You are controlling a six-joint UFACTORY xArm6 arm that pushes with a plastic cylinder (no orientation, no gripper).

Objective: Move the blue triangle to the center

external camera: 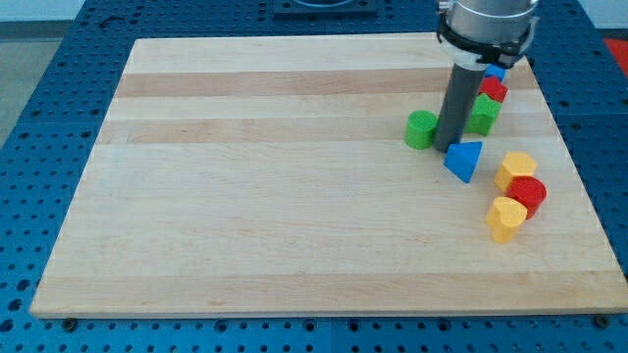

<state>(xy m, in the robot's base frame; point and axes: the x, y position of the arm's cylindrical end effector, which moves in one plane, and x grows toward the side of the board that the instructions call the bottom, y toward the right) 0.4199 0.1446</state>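
Note:
The blue triangle point(464, 160) lies on the wooden board point(294, 196) in the view's right half, below the middle height of the block cluster. My tip point(448, 149) stands at the triangle's upper left edge, touching or almost touching it. A green round block point(421, 129) sits just to the left of the rod.
A green block point(482, 114) is right of the rod, with a red block point(493, 90) and a blue block point(497, 73) above it. At the right, a yellow block point(515, 169), a red block point(528, 192) and a yellow heart-like block point(506, 219) form a line.

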